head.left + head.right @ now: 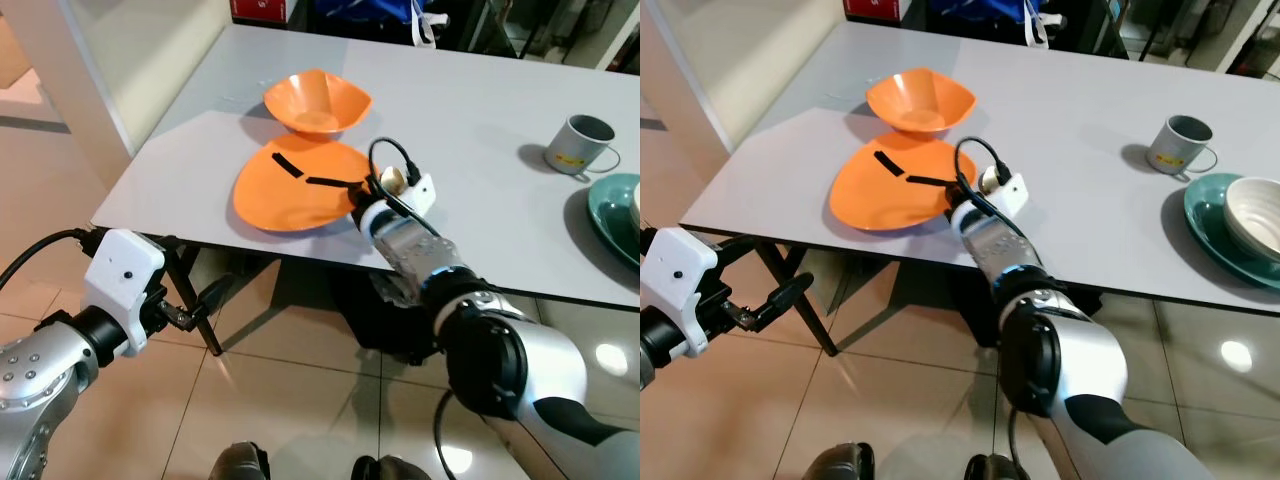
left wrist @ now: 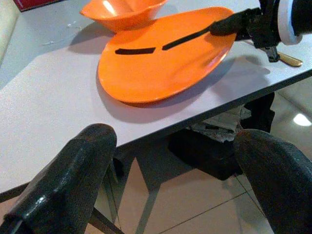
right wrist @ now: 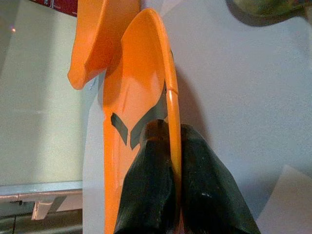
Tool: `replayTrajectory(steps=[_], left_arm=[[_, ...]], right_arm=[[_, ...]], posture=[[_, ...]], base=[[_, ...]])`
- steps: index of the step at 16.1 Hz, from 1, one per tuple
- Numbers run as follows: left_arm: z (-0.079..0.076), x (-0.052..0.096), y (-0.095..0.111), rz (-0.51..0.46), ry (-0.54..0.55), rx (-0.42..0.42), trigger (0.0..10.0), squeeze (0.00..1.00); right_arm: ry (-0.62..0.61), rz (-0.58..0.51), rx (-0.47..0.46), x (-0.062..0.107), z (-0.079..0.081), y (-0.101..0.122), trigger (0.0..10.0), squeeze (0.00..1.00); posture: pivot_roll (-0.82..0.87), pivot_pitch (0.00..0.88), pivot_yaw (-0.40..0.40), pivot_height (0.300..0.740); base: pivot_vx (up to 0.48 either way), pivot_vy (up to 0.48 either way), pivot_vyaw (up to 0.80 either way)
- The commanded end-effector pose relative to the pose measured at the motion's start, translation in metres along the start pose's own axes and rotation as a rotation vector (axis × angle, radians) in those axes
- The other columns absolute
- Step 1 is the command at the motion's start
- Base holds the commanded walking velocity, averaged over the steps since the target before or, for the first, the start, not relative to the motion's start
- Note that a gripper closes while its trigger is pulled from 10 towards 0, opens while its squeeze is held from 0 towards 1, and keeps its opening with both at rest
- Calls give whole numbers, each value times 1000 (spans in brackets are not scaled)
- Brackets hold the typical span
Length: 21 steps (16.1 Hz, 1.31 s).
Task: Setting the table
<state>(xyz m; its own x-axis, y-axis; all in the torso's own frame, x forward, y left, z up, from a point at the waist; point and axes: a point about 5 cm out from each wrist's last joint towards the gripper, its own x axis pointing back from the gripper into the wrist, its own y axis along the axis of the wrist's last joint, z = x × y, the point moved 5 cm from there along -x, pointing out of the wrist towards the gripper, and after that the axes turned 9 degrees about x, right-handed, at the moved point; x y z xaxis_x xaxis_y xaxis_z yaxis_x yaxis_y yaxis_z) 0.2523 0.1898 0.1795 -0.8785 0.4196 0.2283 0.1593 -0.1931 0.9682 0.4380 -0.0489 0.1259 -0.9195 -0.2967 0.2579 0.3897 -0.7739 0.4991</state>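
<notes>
My right claw (image 3: 168, 146) pinched the rim of the orange plate (image 1: 290, 190), one finger on top and one under. The plate lay at the near edge of the grey worktop (image 1: 480, 150), touching the orange bowl (image 1: 316, 100) behind it. My left claw (image 1: 195, 305) hung wide open and empty just off the worktop's edge.
</notes>
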Motion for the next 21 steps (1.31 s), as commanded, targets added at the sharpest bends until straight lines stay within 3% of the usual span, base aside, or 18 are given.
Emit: replayTrajectory(steps=[1,2,3,4,6,9,14,19,20,21], left_arm=[[-1,4,4,-2,2,-11,10000,0],[-1,4,4,0,1,-10,10000,0],[-1,4,4,1,1,-9,10000,0],[-1,4,4,2,0,-9,10000,0],[-2,3,4,5,-4,-7,10000,0],[-2,2,3,6,-7,-5,10000,0],[-3,1,3,8,-19,-6,10000,0],[-4,-1,4,9,-27,-6,10000,0],[-4,-1,4,10,-28,-6,10000,0],[-5,-1,5,7,-29,-8,10000,0]], right_arm=[[-12,4,23,-1,2,-3,10000,0],[-8,18,41,-1,4,-9,10000,0],[-10,26,74,-1,4,-13,10000,878],[-16,34,112,-1,3,-16,10000,1000],[-20,52,238,-1,3,-20,10000,1000],[-22,51,290,-1,3,-18,10000,1000],[-111,63,611,-1,-3,-14,10000,1000],[-143,44,731,-2,1,-10,10000,973],[-148,31,781,-2,3,-7,10000,0],[-132,18,851,-3,8,-5,10000,0]], posture=[[242,172,-45,740],[245,175,-44,740],[245,175,-44,740],[248,175,-43,740],[245,174,-42,740],[241,168,-38,740],[240,164,-37,740],[244,158,-36,740],[245,158,-37,740],[246,156,-39,740]], base=[[0,0,0],[0,0,0],[0,0,0],[0,0,0],[0,0,0],[0,0,0],[0,0,0],[0,0,0],[0,0,0],[0,0,0]])
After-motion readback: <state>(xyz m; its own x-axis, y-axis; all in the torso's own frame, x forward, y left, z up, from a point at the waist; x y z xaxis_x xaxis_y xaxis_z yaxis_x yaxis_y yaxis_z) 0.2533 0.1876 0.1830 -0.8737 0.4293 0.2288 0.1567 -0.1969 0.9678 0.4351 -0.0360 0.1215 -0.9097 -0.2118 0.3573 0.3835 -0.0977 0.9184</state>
